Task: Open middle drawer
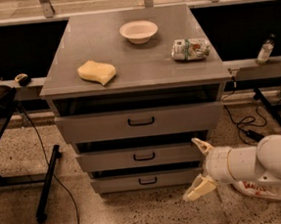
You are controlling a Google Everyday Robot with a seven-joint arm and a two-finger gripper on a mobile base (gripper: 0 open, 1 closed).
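The gripper [200, 167] hangs low at the cabinet's [137, 70] right front corner, fingers spread wide and holding nothing. Its upper finger [201, 145] lies at the right end of the middle drawer [110, 161], possibly touching it; the lower finger points floorward.

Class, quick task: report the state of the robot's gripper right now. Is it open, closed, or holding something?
Gripper: open, holding nothing, low by the right end of the middle drawer.

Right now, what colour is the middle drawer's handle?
Dark, camera view; gripper by right end of middle drawer.
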